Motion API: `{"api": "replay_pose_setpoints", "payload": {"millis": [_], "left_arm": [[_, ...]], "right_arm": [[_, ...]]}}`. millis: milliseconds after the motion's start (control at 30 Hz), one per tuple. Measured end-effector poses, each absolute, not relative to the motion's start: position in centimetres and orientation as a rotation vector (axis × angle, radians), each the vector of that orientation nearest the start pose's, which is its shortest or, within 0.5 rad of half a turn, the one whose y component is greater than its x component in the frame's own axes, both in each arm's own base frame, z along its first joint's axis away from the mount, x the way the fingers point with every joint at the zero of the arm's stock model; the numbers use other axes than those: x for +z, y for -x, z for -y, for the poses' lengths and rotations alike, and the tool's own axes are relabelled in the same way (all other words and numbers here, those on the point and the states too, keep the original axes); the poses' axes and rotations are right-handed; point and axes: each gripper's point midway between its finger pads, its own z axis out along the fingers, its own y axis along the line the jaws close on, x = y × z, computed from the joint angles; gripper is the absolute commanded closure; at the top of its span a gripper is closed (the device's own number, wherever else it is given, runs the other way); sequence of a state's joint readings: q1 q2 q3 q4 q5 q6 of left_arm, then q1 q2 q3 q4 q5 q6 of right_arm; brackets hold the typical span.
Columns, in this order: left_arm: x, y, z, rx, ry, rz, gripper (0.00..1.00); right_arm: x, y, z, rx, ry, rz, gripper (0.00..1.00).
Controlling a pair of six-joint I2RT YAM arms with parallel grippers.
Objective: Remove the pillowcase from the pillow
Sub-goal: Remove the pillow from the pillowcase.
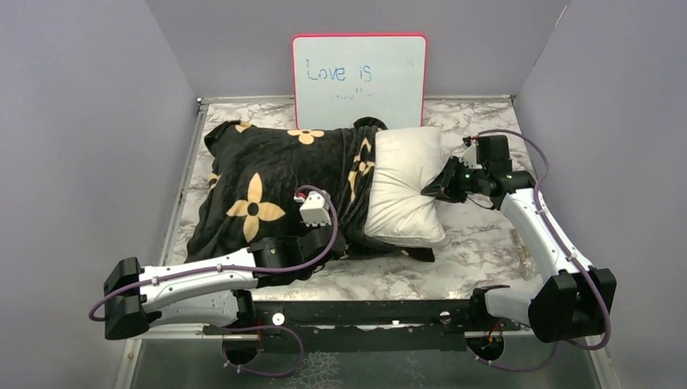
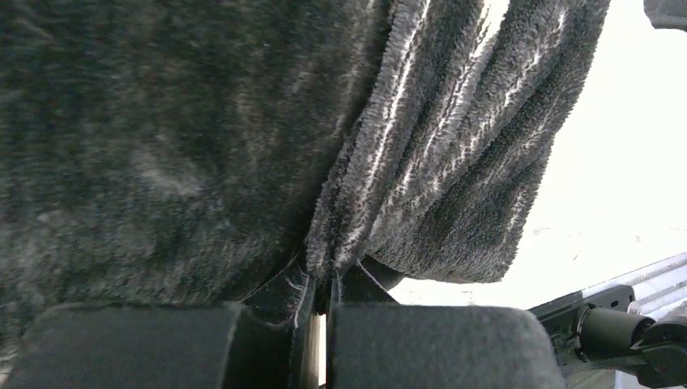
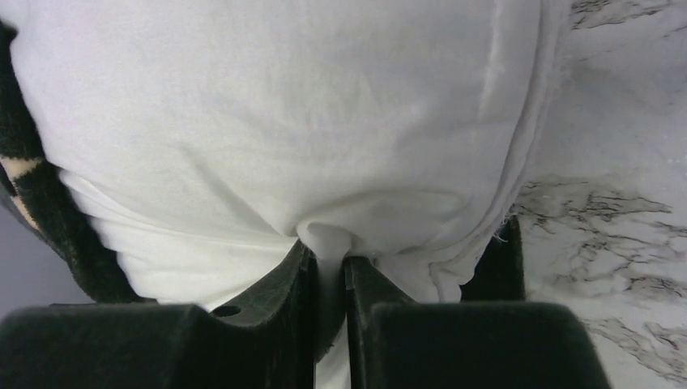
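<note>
From above, the left gripper point(image 1: 330, 237) is seen buried in the bunched near edge of the pillowcase point(image 1: 259, 186). The right gripper point(image 1: 431, 191) is set against the bare white end of the pillow point(image 1: 405, 182).

At the left wrist, a fold of black pile is pinched between tightly closed jaws.

At the right wrist, a tuck of white fabric is clamped in narrow jaws. Bare marble table point(image 3: 616, 162) is seen to their right.

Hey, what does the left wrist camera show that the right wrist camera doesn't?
Only the left wrist view: the left gripper shut on a bunched fold of black pillowcase. Only the right wrist view: the right gripper pinching the white pillow, marble table beside it. Both: jaws closed on fabric, and some pillowcase, a dark strip at the right view's left edge.
</note>
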State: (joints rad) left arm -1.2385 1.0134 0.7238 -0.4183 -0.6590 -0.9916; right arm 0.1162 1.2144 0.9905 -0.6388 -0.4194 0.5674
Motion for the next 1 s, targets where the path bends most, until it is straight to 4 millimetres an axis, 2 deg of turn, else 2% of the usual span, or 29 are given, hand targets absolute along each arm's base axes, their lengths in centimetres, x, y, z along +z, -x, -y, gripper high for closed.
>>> {"api": "replay_pose_setpoints", "payload": {"millis": [33, 133, 167, 267, 467, 567, 667, 700, 733, 800, 833, 867, 933, 1000], "left_arm": [[15.5, -17.2, 25.2, -0.559, 0.068, -2.161, 1.00], [14.7, -17.3, 25.7, -0.527, 0.023, -2.178, 1.00], [14.5, -17.3, 26.0, -0.514, 0.009, -2.186, 1.00], [13.5, -17.7, 27.0, -0.456, -0.045, -2.212, 1.00], [12.9, -17.8, 27.7, -0.424, -0.093, -2.231, 1.00], [12.9, -17.6, 27.9, -0.432, -0.111, -2.236, 0.99], [13.2, -17.5, 27.8, -0.440, -0.130, -2.233, 0.81], [13.3, -17.3, 27.8, -0.450, -0.141, -2.232, 0.72], [13.5, -17.3, 27.8, -0.458, -0.143, -2.231, 0.64], [13.9, -17.1, 27.6, -0.480, -0.149, -2.225, 0.39], [14.2, -17.1, 27.6, -0.495, -0.148, -2.222, 0.29], [14.6, -17.0, 27.6, -0.512, -0.148, -2.219, 0.23], [15.0, -16.7, 27.7, -0.545, -0.156, -2.220, 0.15], [15.8, -16.1, 28.0, -0.601, -0.171, -2.223, 0.13]], "right_arm": [[17.1, -28.6, -12.9, 0.837, -0.348, -2.480, 0.69], [17.0, -28.3, -13.0, 0.864, -0.321, -2.488, 0.28], [16.9, -28.1, -12.8, 0.858, -0.316, -2.493, 0.18], [16.7, -27.2, -11.9, 0.804, -0.329, -2.508, 0.02], [17.4, -23.5, -9.5, 0.643, -0.387, -2.487, 0.00], [17.2, -21.4, -9.2, 0.638, -0.396, -2.481, 0.00], [15.6, -18.5, -10.5, 0.765, -0.382, -2.495, 0.00], [14.8, -17.6, -11.2, 0.833, -0.376, -2.503, 0.01], [14.0, -16.7, -12.1, 0.919, -0.376, -2.511, 0.07], [12.5, -15.4, -13.8, 1.084, -0.391, -2.524, 0.28], [11.8, -15.2, -14.4, 1.154, -0.404, -2.531, 0.36], [11.3, -15.0, -15.0, 1.220, -0.423, -2.539, 0.45], [11.4, -15.5, -15.8, 1.312, -0.443, -2.539, 0.70], [12.6, -16.7, -16.2, 1.355, -0.430, -2.504, 0.81]]}}
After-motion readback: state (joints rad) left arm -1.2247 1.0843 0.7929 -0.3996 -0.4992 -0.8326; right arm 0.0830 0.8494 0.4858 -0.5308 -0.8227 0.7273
